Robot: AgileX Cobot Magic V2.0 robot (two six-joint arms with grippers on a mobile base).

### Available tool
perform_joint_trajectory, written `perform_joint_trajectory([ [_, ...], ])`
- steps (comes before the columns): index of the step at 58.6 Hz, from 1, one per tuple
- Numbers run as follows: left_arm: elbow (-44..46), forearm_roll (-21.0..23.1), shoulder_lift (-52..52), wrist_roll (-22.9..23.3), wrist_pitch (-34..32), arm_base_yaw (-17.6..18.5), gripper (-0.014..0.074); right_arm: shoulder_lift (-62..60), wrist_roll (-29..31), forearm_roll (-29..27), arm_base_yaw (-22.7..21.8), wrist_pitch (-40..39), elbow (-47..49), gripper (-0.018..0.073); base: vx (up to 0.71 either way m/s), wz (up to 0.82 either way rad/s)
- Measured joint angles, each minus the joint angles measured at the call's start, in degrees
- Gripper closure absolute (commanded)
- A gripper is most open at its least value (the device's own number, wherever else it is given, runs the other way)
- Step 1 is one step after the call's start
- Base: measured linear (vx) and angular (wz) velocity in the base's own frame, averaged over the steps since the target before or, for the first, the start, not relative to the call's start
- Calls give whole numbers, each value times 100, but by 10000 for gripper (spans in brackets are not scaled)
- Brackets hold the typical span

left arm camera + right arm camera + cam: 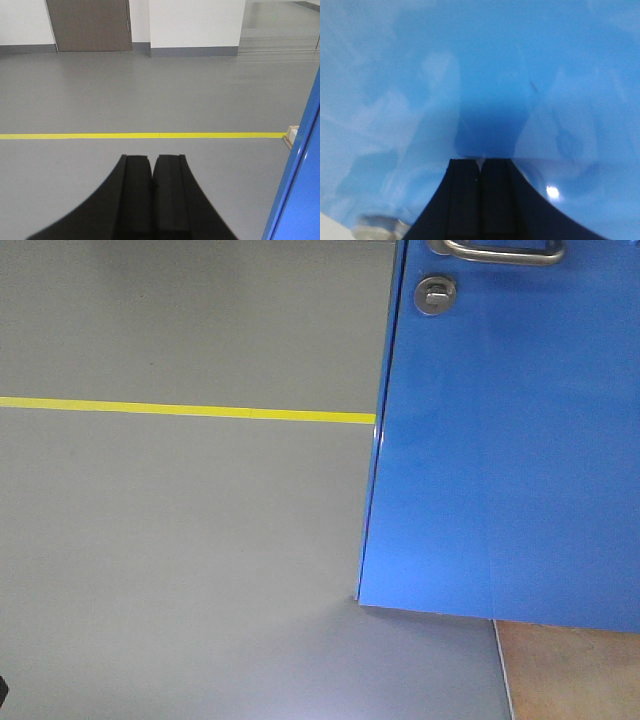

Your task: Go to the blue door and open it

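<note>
The blue door (510,460) fills the right half of the front view, its free edge toward the left. A silver lever handle (505,252) shows at the top, with a round thumb-turn lock (435,294) below it. In the left wrist view the door's edge (300,185) rises at the far right; my left gripper (152,161) is shut on nothing, over the floor to the left of it. My right gripper (480,163) is shut, tips right up against the glossy blue door (480,75), which fills that view. Neither gripper shows in the front view.
Grey floor (180,540) with a yellow tape line (180,408) runs across. A brown panel (570,670) lies under the door's lower right. Far off stand a brown door (90,25) and white walls. A small box (291,135) sits by the blue door's edge.
</note>
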State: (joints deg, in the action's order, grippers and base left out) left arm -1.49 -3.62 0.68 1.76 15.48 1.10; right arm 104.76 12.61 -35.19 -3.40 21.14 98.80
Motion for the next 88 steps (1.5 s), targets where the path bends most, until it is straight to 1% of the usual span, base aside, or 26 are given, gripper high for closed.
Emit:
perform_joint_trajectory([
  [11, 0, 0, 0, 0, 0, 0, 524, -258, 0, 12, 0, 192, -7, 547, 0, 0],
  [47, 0, 0, 0, 0, 0, 0, 524, -2858, 46, 50, 0, 245, 15, 547, 0, 0],
  [50, 0, 0, 0, 0, 0, 0, 524, -3089, 206, 253, 0, 329, 30, 547, 0, 0],
  [57, 0, 0, 0, 0, 0, 0, 524, -3617, 705, 896, 0, 837, -125, 547, 0, 0],
  [61, 0, 0, 0, 0, 0, 0, 524, -4019, 813, 1139, 0, 933, -537, 547, 0, 0],
  [68, 0, 0, 0, 0, 0, 0, 524, -4751, 857, 1428, 0, 658, -1857, 547, 0, 0],
  [75, 0, 0, 0, 0, 0, 0, 524, -5682, 857, 1363, 0, -25, -3598, 547, 0, 0],
  [76, 0, 0, 0, 0, 0, 0, 524, -5737, 857, 1355, 0, -66, -3694, 547, 0, 0],
  [77, 0, 0, 0, 0, 0, 0, 524, -5971, 857, 1327, 0, -215, -4077, 547, 0, 0],
  [78, 0, 0, 0, 0, 0, 0, 524, -6031, 857, 1317, 0, -258, -4169, 547, 0, 0],
  [84, 0, 0, 0, 0, 0, 0, 524, -6941, 857, 1232, 0, -791, -5471, 547, 0, 0],
  [88, 0, 0, 0, 0, 0, 0, 524, -7373, 871, 1211, 0, -1020, -6023, 547, 0, 0],
])
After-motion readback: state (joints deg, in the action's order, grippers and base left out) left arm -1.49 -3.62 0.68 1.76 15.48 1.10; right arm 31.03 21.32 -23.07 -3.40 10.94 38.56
